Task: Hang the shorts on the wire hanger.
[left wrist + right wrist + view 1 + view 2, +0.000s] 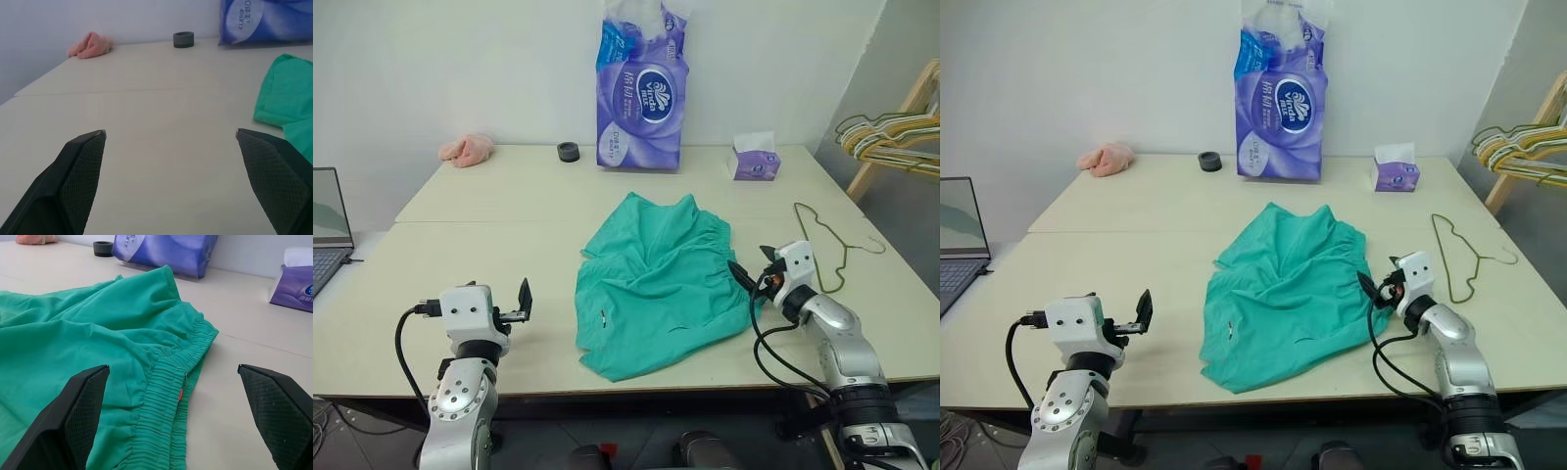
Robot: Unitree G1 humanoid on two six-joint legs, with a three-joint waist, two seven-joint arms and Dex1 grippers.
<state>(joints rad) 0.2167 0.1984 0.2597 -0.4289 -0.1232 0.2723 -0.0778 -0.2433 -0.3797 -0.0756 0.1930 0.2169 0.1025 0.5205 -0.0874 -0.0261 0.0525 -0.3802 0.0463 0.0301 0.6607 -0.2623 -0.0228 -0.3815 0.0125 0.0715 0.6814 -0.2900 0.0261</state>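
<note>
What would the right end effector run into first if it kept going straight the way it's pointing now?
Most likely the shorts. The open right end effector points level across the table at their gathered waistband, which lies just ahead between its fingers. Depth is hard to judge, so it might skim over the fabric.

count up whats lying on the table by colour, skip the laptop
teal-green: 1, the shorts
dark olive: 1, the wire hanger
purple: 2, the tissue pack and the tissue box
pink: 1, the cloth
dark grey: 1, the small ring
total: 6
</note>
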